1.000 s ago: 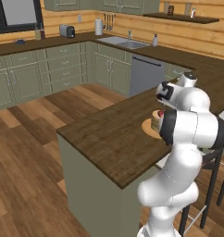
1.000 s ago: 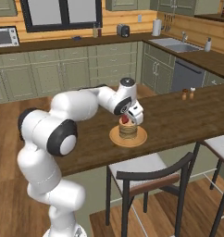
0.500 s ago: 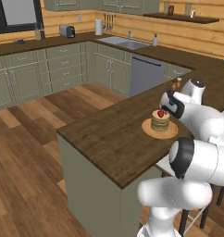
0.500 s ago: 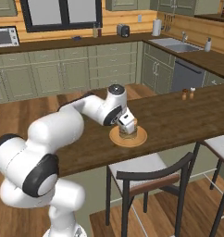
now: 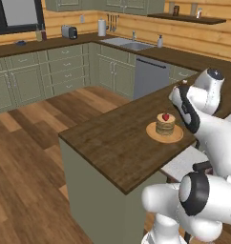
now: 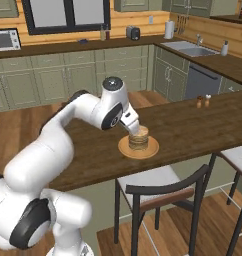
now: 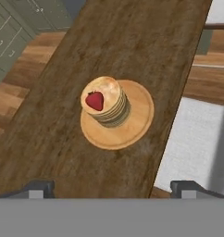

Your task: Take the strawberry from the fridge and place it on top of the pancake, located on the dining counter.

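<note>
The strawberry (image 7: pixel 95 100) lies on top of the pancake (image 7: pixel 108 105), a tan stack on a round orange plate (image 7: pixel 134 124) on the dark wooden dining counter (image 7: pixel 132 37). My gripper (image 7: pixel 113 189) hangs open above the stack and a little back from it, its two fingertips (image 7: pixel 37 189) spread wide with nothing between them. From the left base view the strawberry (image 5: pixel 165 116) shows red on the pancake (image 5: pixel 165 127), just left of my hand. In the right base view my hand partly covers the pancake (image 6: pixel 139 141). The fridge is out of view.
Salt and pepper shakers (image 6: pixel 203 101) stand further along the counter. A dark chair (image 6: pixel 158 192) with a pale seat (image 7: pixel 197 139) is tucked at the near edge below the plate, and a stool (image 6: pixel 239 156) stands to the right. Wall counters with a sink (image 5: pixel 129 45) run behind.
My gripper has lifted up and away from the pancake, leaving the strawberry resting on the stack. The arm has drawn back from over the plate.
</note>
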